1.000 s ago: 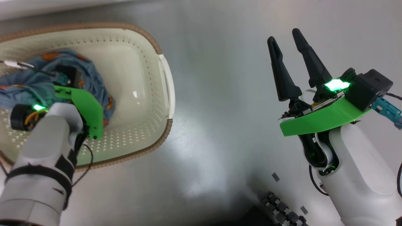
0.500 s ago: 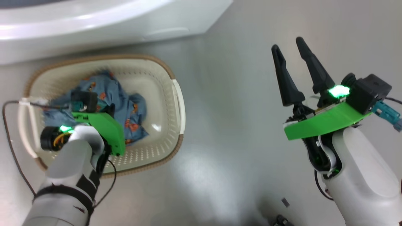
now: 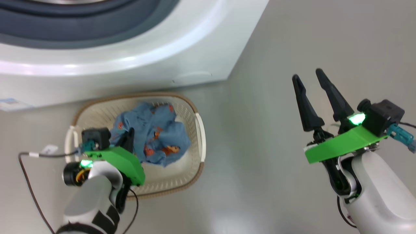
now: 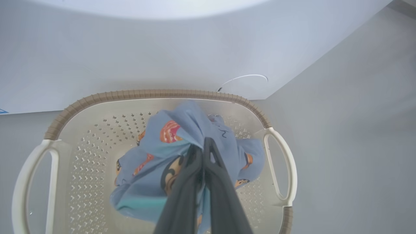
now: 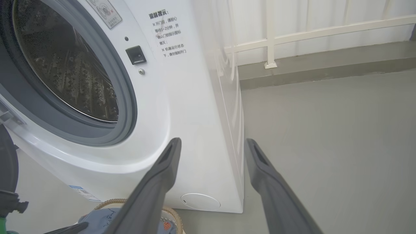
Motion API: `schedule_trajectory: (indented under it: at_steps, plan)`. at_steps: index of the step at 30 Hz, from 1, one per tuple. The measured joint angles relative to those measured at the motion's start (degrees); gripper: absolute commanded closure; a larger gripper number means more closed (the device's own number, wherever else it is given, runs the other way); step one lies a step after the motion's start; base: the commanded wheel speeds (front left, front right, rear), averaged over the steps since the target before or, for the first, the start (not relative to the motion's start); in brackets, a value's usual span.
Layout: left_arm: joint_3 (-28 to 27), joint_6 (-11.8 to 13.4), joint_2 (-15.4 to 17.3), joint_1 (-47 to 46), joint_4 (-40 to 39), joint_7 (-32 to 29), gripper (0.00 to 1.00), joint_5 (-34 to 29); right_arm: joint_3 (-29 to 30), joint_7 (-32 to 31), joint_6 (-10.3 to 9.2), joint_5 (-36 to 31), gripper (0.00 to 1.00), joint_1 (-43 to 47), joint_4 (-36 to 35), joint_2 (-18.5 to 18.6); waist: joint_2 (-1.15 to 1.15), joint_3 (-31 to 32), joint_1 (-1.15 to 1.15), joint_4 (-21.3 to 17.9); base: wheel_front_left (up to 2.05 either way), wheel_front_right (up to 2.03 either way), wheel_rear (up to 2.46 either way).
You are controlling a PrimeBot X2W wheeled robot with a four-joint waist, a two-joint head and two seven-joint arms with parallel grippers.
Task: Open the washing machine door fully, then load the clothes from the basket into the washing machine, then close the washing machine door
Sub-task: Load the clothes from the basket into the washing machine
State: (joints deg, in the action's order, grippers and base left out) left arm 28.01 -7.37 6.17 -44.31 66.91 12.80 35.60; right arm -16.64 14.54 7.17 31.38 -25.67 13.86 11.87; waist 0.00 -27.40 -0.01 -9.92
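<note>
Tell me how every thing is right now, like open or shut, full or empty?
washing machine: round opening uncovered.
drum: looks empty.
basket: upright on the floor, in front of the washing machine.
blue garment: bunched up over the basket, pinched.
left gripper: shut on the blue garment.
right gripper: open, holding nothing.
</note>
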Motion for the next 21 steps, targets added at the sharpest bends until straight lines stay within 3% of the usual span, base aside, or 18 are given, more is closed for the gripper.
schedule_trajectory:
  at_steps: [12, 21]
  plan:
    - [1.91, 0.0, 1.37, 7.37, -10.11, 1.38, 1.0, 3.34, 0.07, 0.0, 0.0, 0.94, 0.0, 4.78, 1.62, 1.46, 0.0, 9.67, 0.0, 2.39, 0.0, 0.0, 0.0]
    - [-0.7, 0.99, 3.45, 13.74, -22.39, 1.41, 1.0, 1.8, 0.01, 0.0, 0.0, 1.44, 0.0, 8.07, 2.46, 2.81, 0.0, 16.26, 0.0, 4.67, 0.0, 0.0, 0.0]
